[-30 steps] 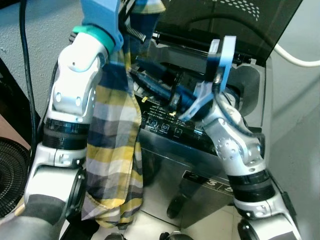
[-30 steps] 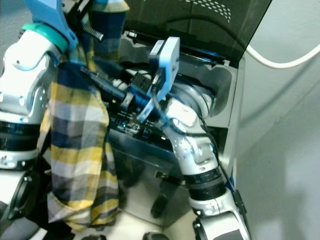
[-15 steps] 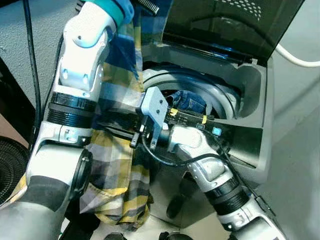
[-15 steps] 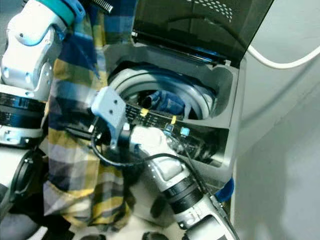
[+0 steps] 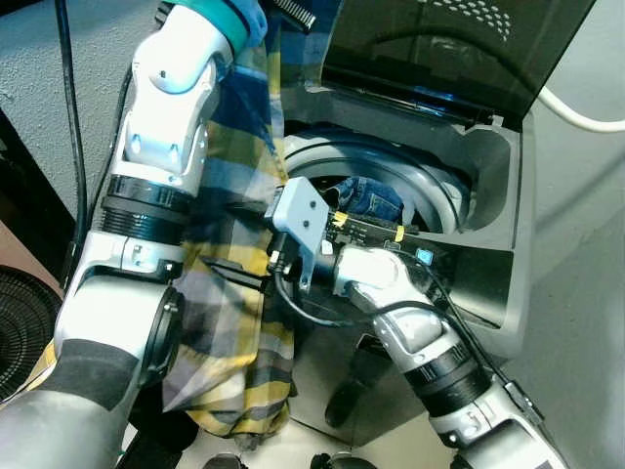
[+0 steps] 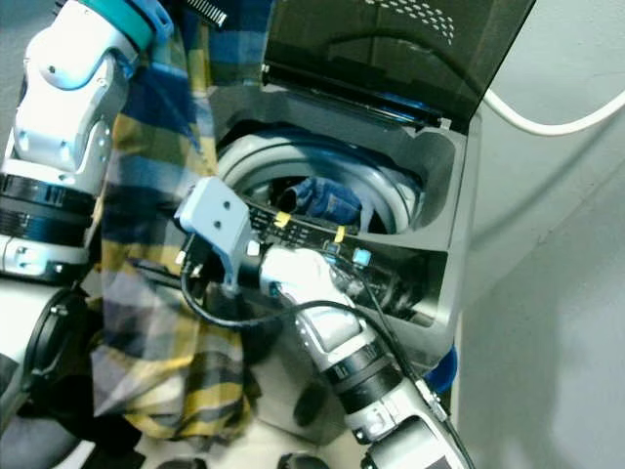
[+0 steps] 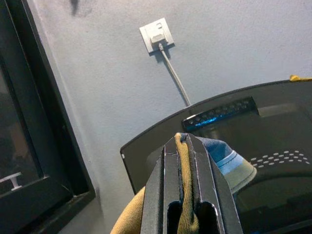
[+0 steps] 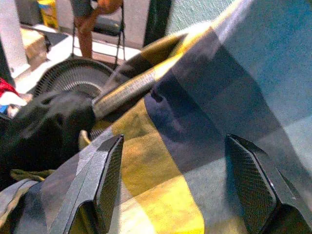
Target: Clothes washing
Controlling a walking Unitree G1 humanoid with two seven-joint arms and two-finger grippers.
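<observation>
The left gripper [image 7: 187, 195] is raised high above the washing machine [image 5: 488, 283], its two black fingers [image 7: 168, 195] pressed together on a fold of a checked shirt [image 5: 229, 293]. In the left wrist view the yellow and blue cloth is pinched between the fingers, with the dark open lid [image 7: 253, 126] of the machine behind it and a wall socket [image 7: 157, 35] with a white cable [image 7: 175, 78] on the grey wall. From that grip the shirt hangs down in a long drape along the left arm, over the machine's front left corner, its lower hem close to the floor.

The right gripper [image 8: 178, 187] reaches across the front of the machine toward the hanging shirt. In the right wrist view its fingers [image 8: 107, 180] stand wide apart, with the blue, yellow and dark checks of the cloth lying between them and close up; whether the pads touch the cloth cannot be told. Beyond the cloth in that view are a floor fan [image 8: 73, 83] and a person's legs [image 8: 87, 24] by a chair.

The machine's lid [image 5: 449, 49] stands open at its rear edge. Inside the round drum [image 5: 430, 186] lies a piece of blue denim [image 5: 366, 198]. A white hose [image 5: 576, 109] runs along the wall at the machine's right.
</observation>
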